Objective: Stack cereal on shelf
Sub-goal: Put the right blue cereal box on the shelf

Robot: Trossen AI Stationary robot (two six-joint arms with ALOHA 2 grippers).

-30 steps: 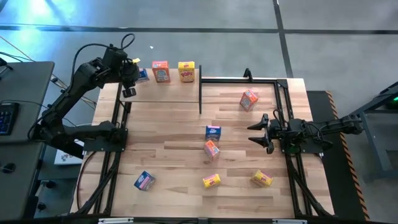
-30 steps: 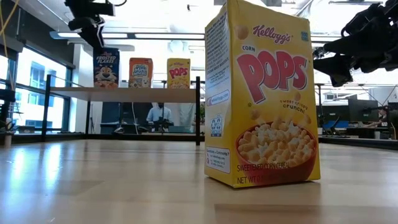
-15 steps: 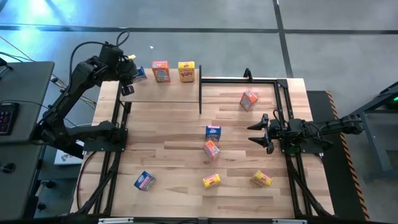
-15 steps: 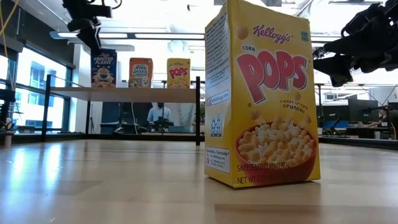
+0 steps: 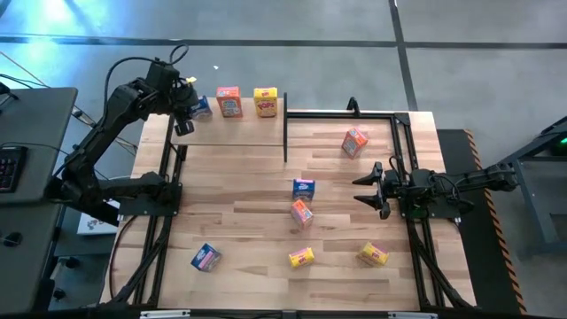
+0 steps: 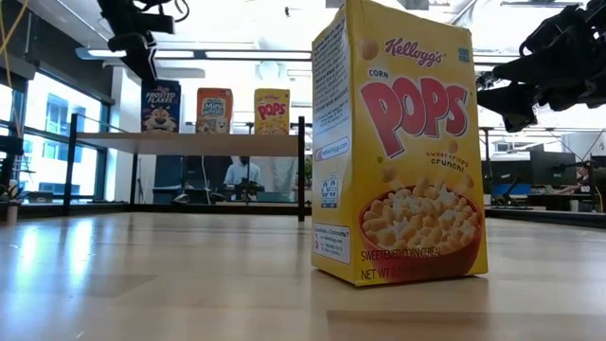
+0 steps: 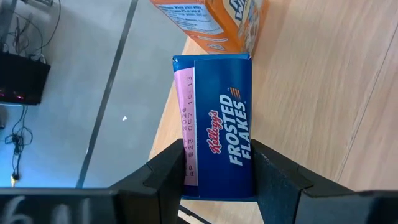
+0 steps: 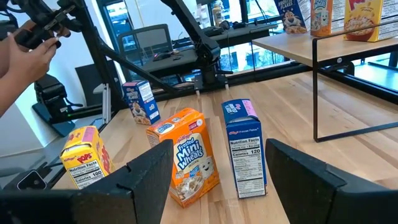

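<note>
Three boxes stand in a row on the shelf [image 5: 232,131] — a blue Frosted Flakes box [image 7: 217,152], an orange-red box [image 5: 229,102] next to it and a yellow Pops box [image 5: 265,101] at the inner end. The left hand [image 7: 214,177] is over the shelf's outer end with its fingers on both sides of the blue box; it is still gripping the box.

Six boxes remain on the tabletop [image 5: 239,204]: an orange-red one [image 5: 354,142] near the far right, a blue one [image 5: 304,188] and an orange-red one [image 5: 301,213] in the middle, and a blue one [image 5: 205,258] and two yellow ones [image 5: 301,258] [image 5: 373,255] along the near edge.

The right hand [image 5: 370,188] hangs open beside the middle pair, holding nothing. By this count the task looks about a third done.
</note>
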